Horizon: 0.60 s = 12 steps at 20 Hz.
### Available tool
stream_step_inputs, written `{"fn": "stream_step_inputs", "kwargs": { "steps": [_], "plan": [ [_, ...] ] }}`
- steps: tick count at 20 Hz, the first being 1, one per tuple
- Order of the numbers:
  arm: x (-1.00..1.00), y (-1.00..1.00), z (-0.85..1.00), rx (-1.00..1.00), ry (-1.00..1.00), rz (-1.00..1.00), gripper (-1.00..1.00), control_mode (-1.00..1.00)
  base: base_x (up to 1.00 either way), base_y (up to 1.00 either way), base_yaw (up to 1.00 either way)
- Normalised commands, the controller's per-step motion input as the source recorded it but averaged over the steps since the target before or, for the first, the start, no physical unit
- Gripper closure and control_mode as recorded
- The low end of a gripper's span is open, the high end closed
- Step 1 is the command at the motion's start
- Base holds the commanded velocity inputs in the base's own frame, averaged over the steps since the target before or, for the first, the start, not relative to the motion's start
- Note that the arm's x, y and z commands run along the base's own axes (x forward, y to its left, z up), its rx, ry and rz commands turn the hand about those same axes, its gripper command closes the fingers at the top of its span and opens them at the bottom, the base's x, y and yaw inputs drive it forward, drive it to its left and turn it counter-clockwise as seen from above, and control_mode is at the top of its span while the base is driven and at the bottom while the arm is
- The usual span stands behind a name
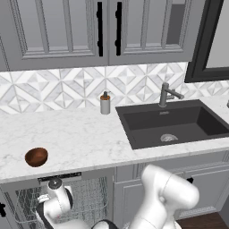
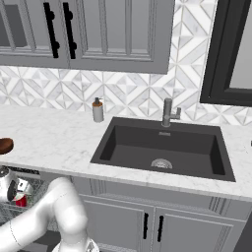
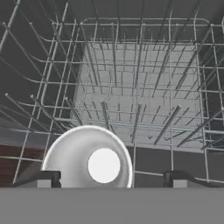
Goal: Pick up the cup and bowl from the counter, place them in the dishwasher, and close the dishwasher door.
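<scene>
The red cup stands upright in the dishwasher's wire rack; from above I see its white inside. My gripper hangs over it, open, with its fingertips wide apart on either side and the cup nearer the left one. The hand reaches down into the dishwasher below the counter. The dark-brown bowl sits on the counter near its front edge, also at the left edge of the right base view. The dishwasher door is folded down open below the rack.
A black inset sink with a grey tap lies to the right. A grey soap dispenser stands at the backsplash. Grey cabinet doors are beside the dishwasher; wall cabinets hang above.
</scene>
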Motion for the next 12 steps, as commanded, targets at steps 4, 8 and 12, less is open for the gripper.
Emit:
{"fn": "stream_step_inputs", "kwargs": {
  "steps": [4, 8, 12],
  "plan": [
    [-0.08, 0.00, 0.96, 0.00, 0.00, 0.00, -1.00, -1.00, 0.00, 0.00, 0.00],
    [-0.24, 0.00, 1.00, 0.00, 0.00, 0.01, -1.00, -1.00, 0.00, 0.00, 0.00],
    [-0.26, 0.00, 1.00, 0.00, 0.00, 0.04, -1.00, -1.00, 0.00, 0.00, 0.00]
  ]
}}
